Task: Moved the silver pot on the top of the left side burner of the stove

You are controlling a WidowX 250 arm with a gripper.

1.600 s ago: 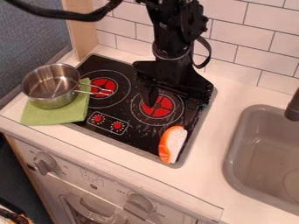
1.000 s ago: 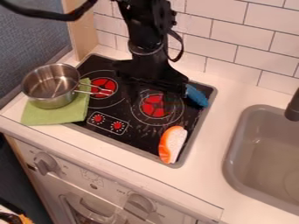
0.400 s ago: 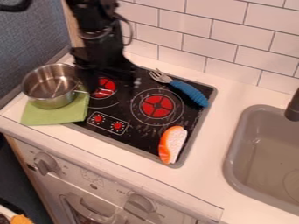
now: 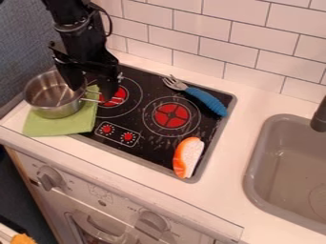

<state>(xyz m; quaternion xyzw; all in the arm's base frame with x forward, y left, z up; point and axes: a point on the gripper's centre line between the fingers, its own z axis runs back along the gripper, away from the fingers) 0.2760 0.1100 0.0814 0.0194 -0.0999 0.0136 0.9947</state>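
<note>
Silver pot [image 4: 56,109] is noted in the camera view on the green cloth [image 4: 60,126], its handle [image 4: 96,100] extended rightward over the left burner [image 4: 118,94]. Fingers [image 4: 110,89] of the gripper [image 4: 92,94] are found spread near the handle, with the bowl [image 4: 47,95] to their left; since the prior frame, they have been shifted leftward.
</note>
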